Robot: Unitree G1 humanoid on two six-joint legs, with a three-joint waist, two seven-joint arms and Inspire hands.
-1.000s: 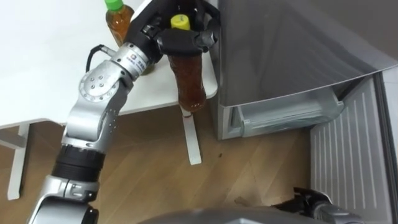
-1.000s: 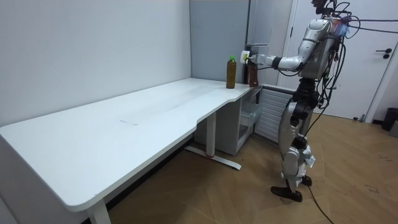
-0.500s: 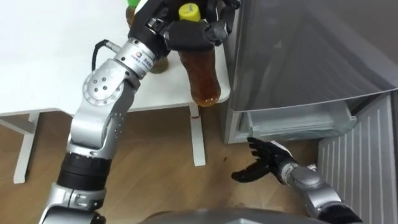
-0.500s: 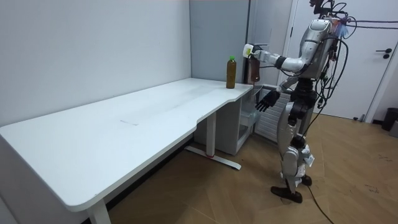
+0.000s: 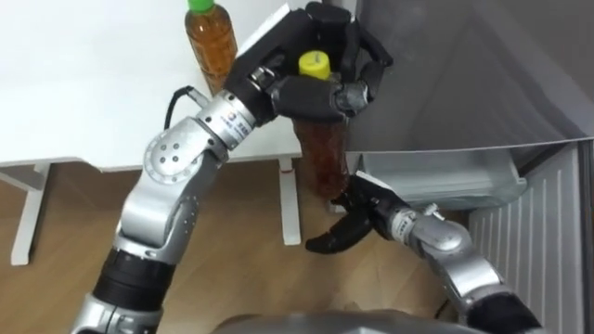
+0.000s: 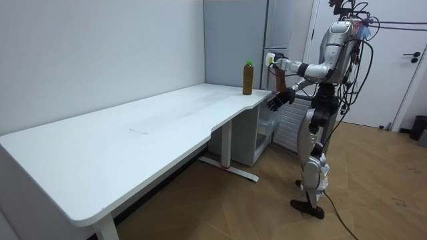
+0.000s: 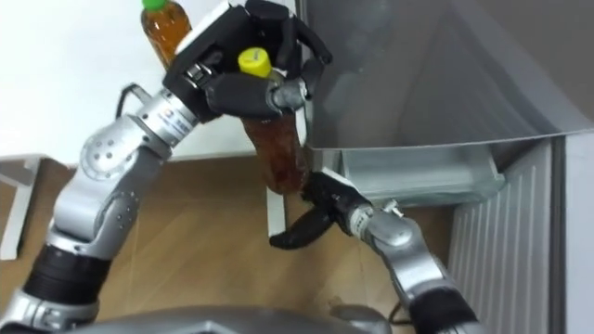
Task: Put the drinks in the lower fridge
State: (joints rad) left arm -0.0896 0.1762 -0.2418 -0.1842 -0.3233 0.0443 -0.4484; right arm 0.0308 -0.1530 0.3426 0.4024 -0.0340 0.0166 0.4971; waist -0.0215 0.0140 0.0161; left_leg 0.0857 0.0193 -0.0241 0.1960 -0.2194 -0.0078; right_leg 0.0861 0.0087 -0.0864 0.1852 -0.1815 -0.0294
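While the yellow-capped bottle (image 5: 325, 156) is clasped at its neck by the left hand (image 5: 311, 93), off the table's (image 5: 83, 102) corner, the right hand (image 5: 360, 211) is held open just beneath it. A lowering into the open lower fridge (image 5: 436, 176) is judged to be called for next.

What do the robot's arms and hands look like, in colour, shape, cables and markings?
The left hand and the right hand are black, with slim fingers. The left arm is silver, built of rounded segments, with a black band near its base, a black cable looping by the wrist and a small label there. The right forearm is silver too.
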